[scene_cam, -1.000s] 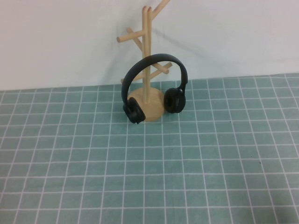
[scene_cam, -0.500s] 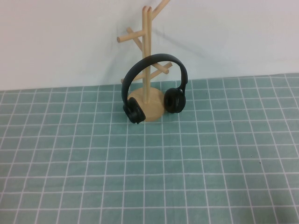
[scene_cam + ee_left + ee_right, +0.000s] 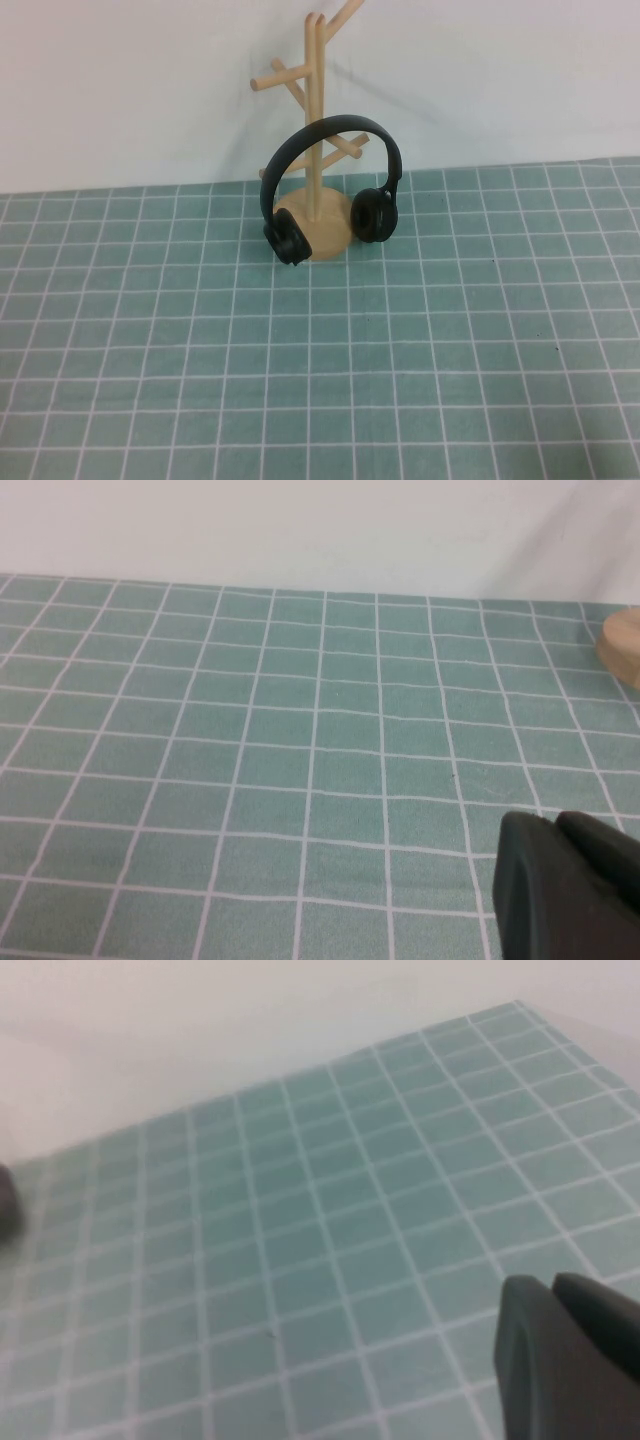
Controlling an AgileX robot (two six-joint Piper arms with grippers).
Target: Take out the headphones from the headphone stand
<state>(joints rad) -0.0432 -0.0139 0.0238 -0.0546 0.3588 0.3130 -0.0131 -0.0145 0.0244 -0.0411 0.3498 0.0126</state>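
The headphone stand [image 3: 316,150] is pale, unpainted wood, smooth and matt on its pole, pegs and round base. The headphones [image 3: 332,190] look like black plastic with a slight sheen on the thin headband, their ear cups softly padded. The green table mat [image 3: 320,380] is matt, printed with a white grid.

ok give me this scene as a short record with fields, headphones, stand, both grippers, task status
headphones: black over-ear pair, headband hooked over a lower peg, ear cups hanging either side of the pole near the base
headphone stand: light wooden tree, upright on a round base at the far edge of the mat
surface: green grid mat, white wall behind
left gripper: shut, over bare mat, stand's base at the edge of its view
right gripper: shut, over bare mat, holding nothing
task status: not started, headphones on the stand, neither arm in the high view
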